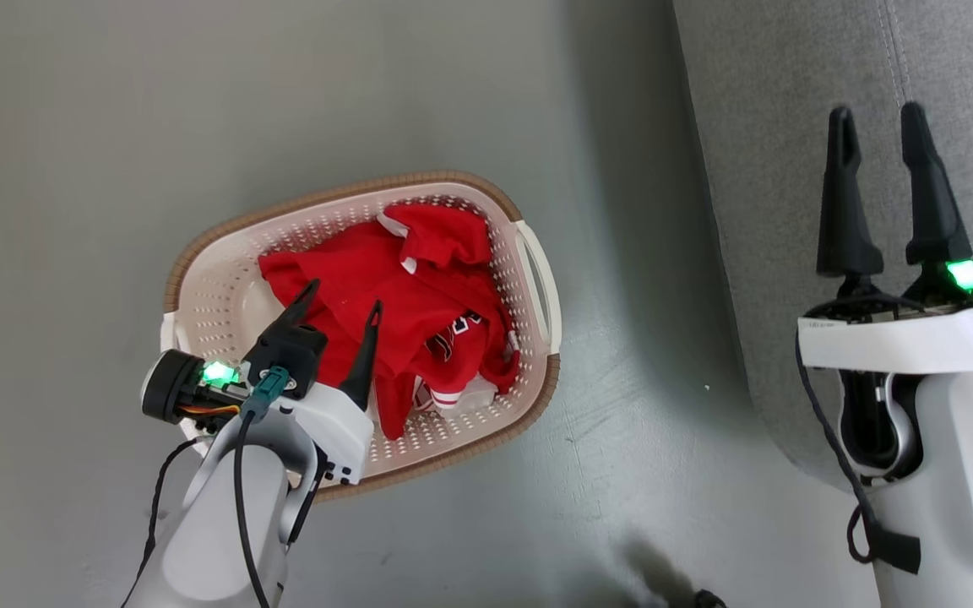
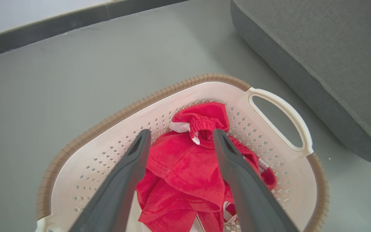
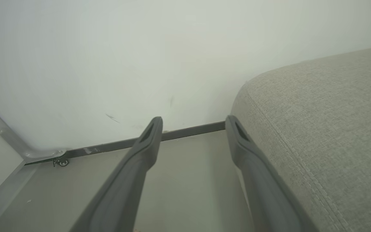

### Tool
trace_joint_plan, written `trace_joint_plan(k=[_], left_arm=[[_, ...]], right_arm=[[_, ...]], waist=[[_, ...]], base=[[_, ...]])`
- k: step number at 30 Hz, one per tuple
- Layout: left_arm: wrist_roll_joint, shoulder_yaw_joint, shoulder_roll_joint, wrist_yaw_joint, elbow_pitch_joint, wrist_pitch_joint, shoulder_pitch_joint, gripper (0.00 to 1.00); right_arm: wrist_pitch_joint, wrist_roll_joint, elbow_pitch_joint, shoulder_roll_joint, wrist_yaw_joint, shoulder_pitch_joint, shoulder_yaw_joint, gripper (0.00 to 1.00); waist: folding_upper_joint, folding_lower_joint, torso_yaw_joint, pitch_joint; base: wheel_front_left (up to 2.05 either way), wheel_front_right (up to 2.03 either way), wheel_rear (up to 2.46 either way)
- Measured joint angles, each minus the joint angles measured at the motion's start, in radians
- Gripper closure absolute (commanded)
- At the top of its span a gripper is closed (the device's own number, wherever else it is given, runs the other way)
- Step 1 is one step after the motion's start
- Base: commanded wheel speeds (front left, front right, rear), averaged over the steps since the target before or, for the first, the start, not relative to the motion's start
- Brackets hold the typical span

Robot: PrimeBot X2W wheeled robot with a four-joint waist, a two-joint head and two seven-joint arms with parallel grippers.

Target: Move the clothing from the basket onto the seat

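Poising the wide, empty left gripper over the clothing in the basket for grasping, parking the wide right gripper near the seat.

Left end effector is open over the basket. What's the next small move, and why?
Probably lower the left end effector straight down into the clothing and close. It hangs open above the red pile, holding nothing, and all the clothing lies in the basket, none on the visible part of the seat.
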Motion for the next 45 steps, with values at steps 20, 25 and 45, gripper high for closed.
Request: trace_joint_plan(k=[20, 25, 45], left_arm=[[-0.011, -0.001, -0.001, -0.018, 0.108, 0.001, -0.062, 0.00], [-0.018, 0.000, -0.001, -0.027, 0.133, 0.017, -0.086, 0.00], [-0.073, 0.051, -0.011, -0.029, 0.223, 0.056, -0.159, 0.00]], right_arm=[[-0.002, 0.008, -0.030, 0.000, 0.000, -0.088, 0.000, 0.00], [-0.003, 0.008, -0.047, 0.000, 0.000, -0.132, 0.000, 0.00], [-0.003, 0.005, -0.048, -0.001, 0.000, -0.222, 0.005, 0.00]], waist=[[0.0000, 0.0000, -0.047, 0.107], [0.0000, 0.0000, -0.058, 0.129], [0.0000, 0.0000, -0.065, 0.193]], base=[[0.00, 0.00, 0.00], [0.00, 0.00, 0.00], [0.00, 0.00, 0.00]])
